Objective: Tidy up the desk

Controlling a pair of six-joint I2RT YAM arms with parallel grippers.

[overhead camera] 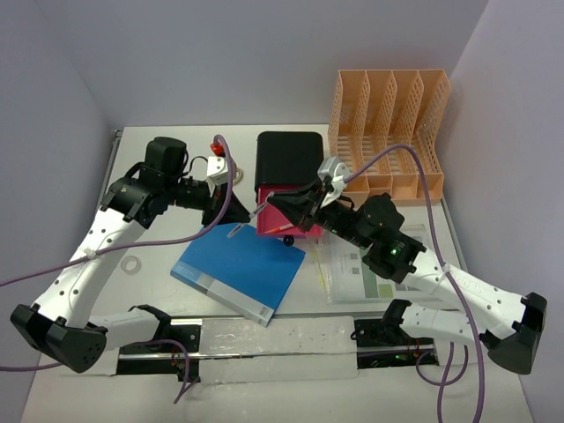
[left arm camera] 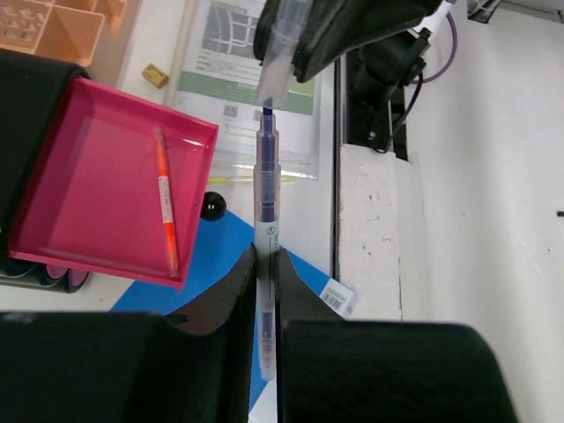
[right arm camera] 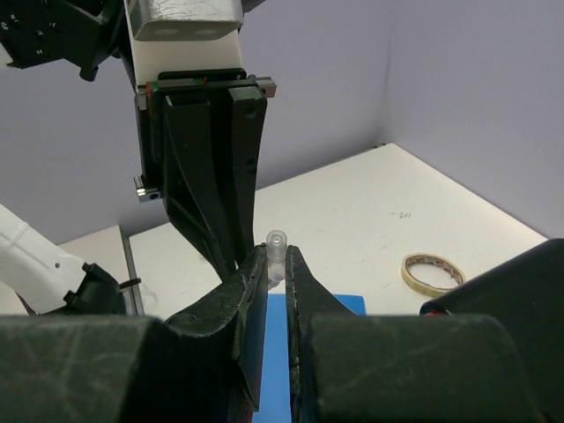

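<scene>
My left gripper [overhead camera: 231, 226] is shut on a clear pen with a purple core [left arm camera: 267, 211] and holds it above the white desk [overhead camera: 159, 286]. The pen's dark tip points at my right gripper [overhead camera: 272, 204]. My right gripper [right arm camera: 277, 262] is shut on the pen's clear cap [right arm camera: 277, 249]. In the left wrist view the cap [left arm camera: 276, 62] sits just beyond the bare pen tip, in line with it. Both grippers meet over the blue folder [overhead camera: 240, 269] and the open pink drawer [left arm camera: 106, 185].
An orange pen [left arm camera: 165, 203] lies in the pink drawer of the black box [overhead camera: 289, 159]. An orange file rack [overhead camera: 388, 123] stands at the back right. A laminated sheet [overhead camera: 366, 269] lies right of the folder. A tape ring [overhead camera: 132, 264] lies at the left.
</scene>
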